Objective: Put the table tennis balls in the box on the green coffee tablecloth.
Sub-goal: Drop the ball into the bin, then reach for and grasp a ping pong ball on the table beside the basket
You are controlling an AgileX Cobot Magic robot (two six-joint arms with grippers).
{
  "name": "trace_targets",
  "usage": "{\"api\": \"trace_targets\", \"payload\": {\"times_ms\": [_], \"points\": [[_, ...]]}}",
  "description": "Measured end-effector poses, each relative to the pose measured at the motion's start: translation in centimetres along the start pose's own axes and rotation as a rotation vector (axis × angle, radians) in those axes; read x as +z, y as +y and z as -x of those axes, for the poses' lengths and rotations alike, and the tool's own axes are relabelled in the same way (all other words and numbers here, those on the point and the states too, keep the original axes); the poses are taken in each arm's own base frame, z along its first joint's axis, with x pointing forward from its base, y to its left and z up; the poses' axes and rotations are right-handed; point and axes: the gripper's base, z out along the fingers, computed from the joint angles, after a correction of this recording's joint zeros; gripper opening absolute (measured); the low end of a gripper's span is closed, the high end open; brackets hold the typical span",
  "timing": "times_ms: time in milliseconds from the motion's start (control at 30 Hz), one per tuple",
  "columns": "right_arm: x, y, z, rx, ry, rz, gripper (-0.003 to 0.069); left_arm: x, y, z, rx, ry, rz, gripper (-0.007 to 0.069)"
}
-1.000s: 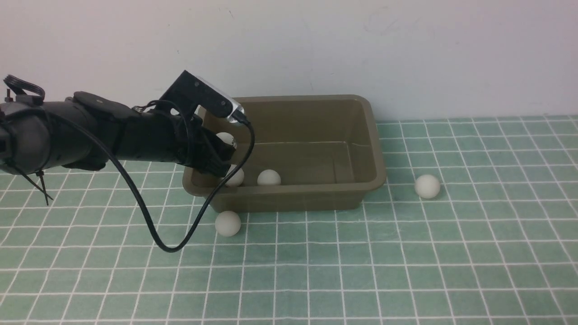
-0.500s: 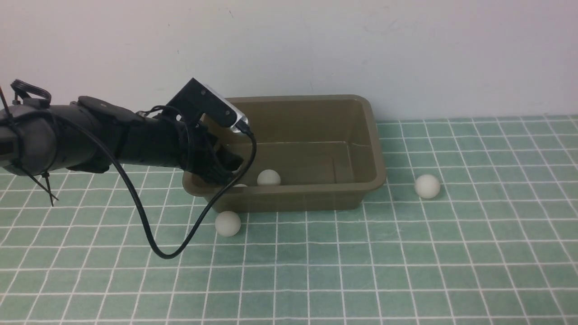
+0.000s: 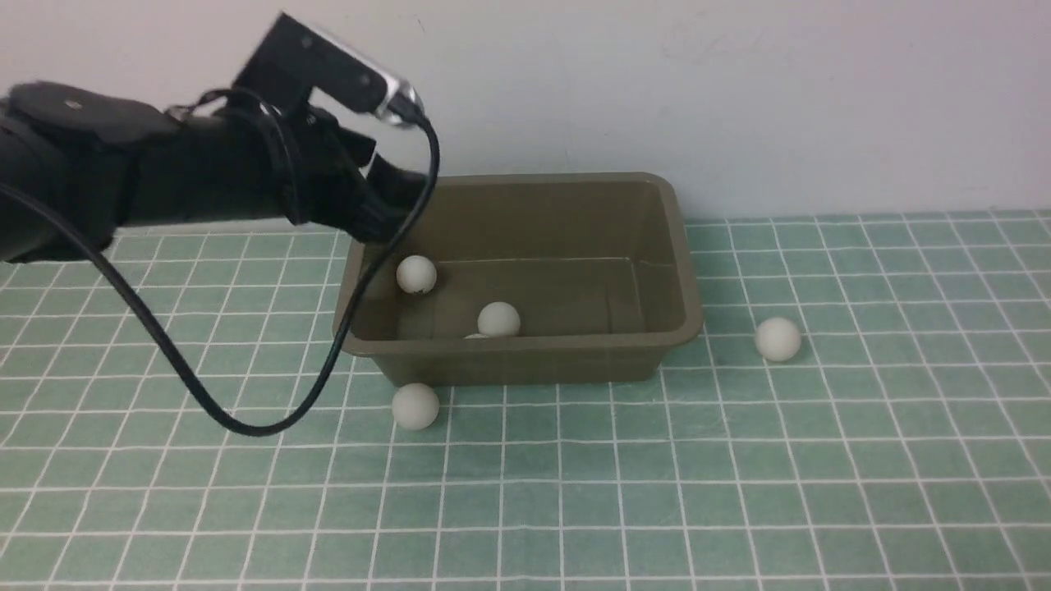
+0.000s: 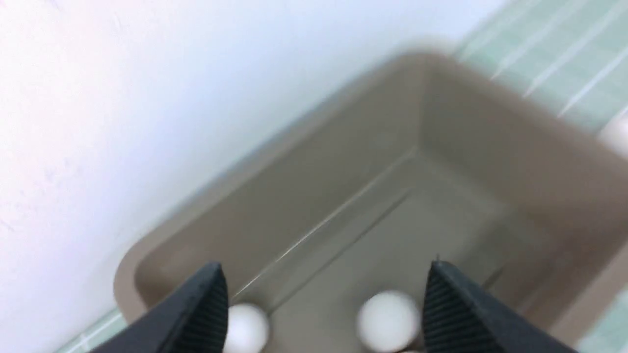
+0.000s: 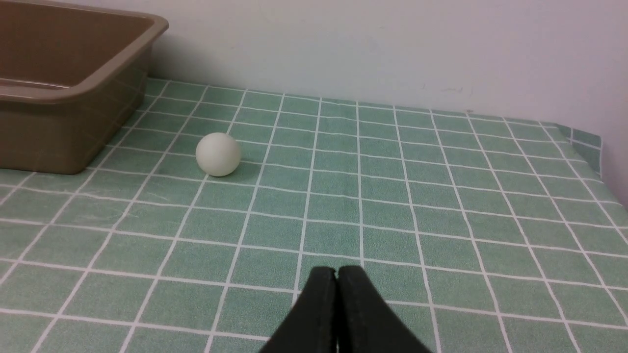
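Observation:
The olive-brown box stands on the green coffee tablecloth against the wall. Inside it lie two table tennis balls, and the top of a third peeps over the front wall. One ball rests on the cloth in front of the box's left corner, another to its right. My left gripper hangs open and empty above the box's left rear corner. In the left wrist view its fingers flank two balls below. My right gripper is shut, low over the cloth.
A white wall runs right behind the box. The left arm's black cable hangs in a loop above the cloth left of the box. In the right wrist view the cloth's far right corner ends near the wall, and the right-hand ball lies ahead.
My left gripper opened and let a ball go into the box, then rose out of the box toward its left rear corner. The balls inside shifted a little.

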Motion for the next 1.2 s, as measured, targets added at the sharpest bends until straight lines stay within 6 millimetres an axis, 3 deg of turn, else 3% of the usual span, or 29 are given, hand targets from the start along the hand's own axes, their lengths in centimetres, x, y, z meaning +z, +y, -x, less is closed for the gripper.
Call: {"api": "trace_targets", "payload": {"times_ms": [100,233,333,433,533,600,800,1100,1200], "points": [[0.0,0.0,0.0,0.000,0.000,0.000,-0.0010,-2.8,-1.0,1.4,-0.037,0.002,-0.037,0.0479],[0.0,0.0,0.0,0.000,0.000,0.000,-0.0010,-4.8,-1.9,1.1,-0.014,0.128,-0.068,0.0479],[0.0,0.0,0.0,0.000,0.000,0.000,-0.0010,-5.8,-2.1,0.1,-0.044,0.276,-0.071,0.0479],[0.0,0.0,0.0,0.000,0.000,0.000,-0.0010,-7.1,-2.1,-2.6,-0.137,0.581,-0.015,0.0479],[0.0,0.0,0.0,0.000,0.000,0.000,-0.0010,-7.4,-2.1,-4.3,-0.171,0.688,0.007,0.0479],[0.0,0.0,0.0,0.000,0.000,0.000,-0.0010,-7.2,-2.9,-7.0,-0.241,0.765,-0.003,0.0479],[0.0,0.0,0.0,0.000,0.000,0.000,-0.0010,-5.9,-4.3,-9.8,-0.400,0.669,-0.012,0.0454],[0.0,0.0,0.0,0.000,0.000,0.000,-0.0010,-3.2,-6.8,-10.5,-0.429,0.436,0.049,0.0436],[0.0,0.0,0.0,0.000,0.000,0.000,-0.0010,-1.3,-7.8,-10.8,-0.402,0.395,0.061,0.0436]]}}
